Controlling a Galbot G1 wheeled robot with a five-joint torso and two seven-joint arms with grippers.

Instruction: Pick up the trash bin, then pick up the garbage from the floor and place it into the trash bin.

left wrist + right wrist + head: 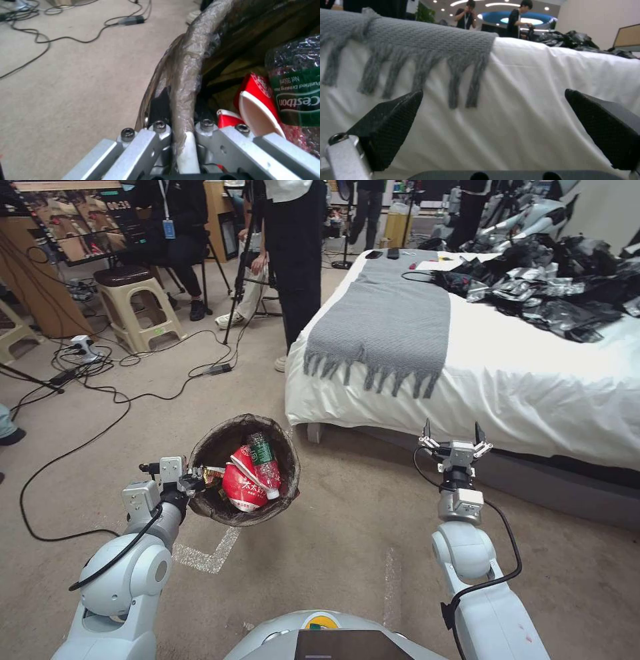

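Gripping the rim of the trash bin (290,457), the left tool (193,481) holds it above the carpet floor (347,553), beside the bed (533,380). A dark bag is folded over the bin's white rim. Inside lie a crushed red-and-white noodle bowl (241,488) and a clear bottle with green label (265,460). The right tool (452,441) hangs released, facing the bed's white sheet and a grey fringed blanket (387,323).

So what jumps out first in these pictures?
The left gripper holds a trash bin above the carpet by its rim, with a crushed red bowl and a bottle inside. The right gripper waits open, facing the white bed with its grey blanket.
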